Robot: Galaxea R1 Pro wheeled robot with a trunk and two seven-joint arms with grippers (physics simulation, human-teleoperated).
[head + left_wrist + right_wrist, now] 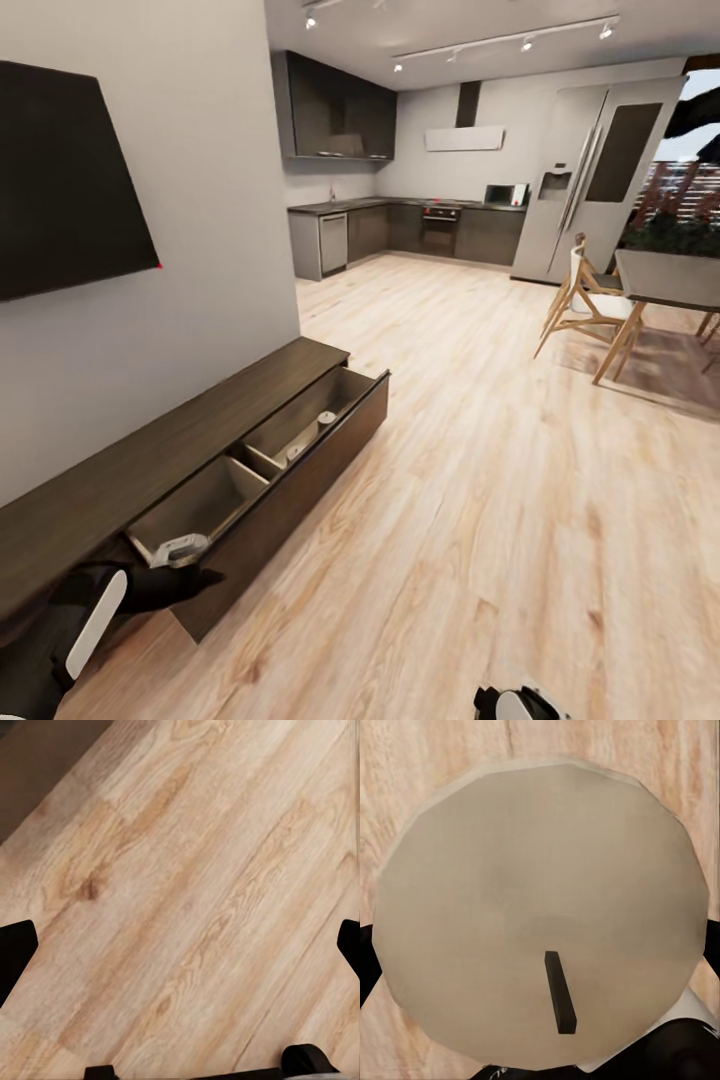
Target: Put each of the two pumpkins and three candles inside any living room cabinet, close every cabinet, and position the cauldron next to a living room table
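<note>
The cabinet (170,450) runs along the left wall, and its long drawer (300,470) stands pulled out. Two candles (326,418) (295,452) stand in the drawer's far compartment. My left gripper (190,565) hovers at the drawer's near corner; in the left wrist view it (180,949) is open over bare wood floor. A third candle (540,915), pale with a short dark wick, sits between my right gripper's fingertips (366,967), which are shut on it. The right arm's end (520,705) shows at the lower edge of the head view. The pumpkins and the cauldron are out of view.
A dark TV (70,180) hangs on the wall above the cabinet. A dining table (670,280) with wooden chairs (585,300) stands at the right. The kitchen counters (400,230) and a fridge (590,180) are at the back. Wood floor (480,480) stretches between.
</note>
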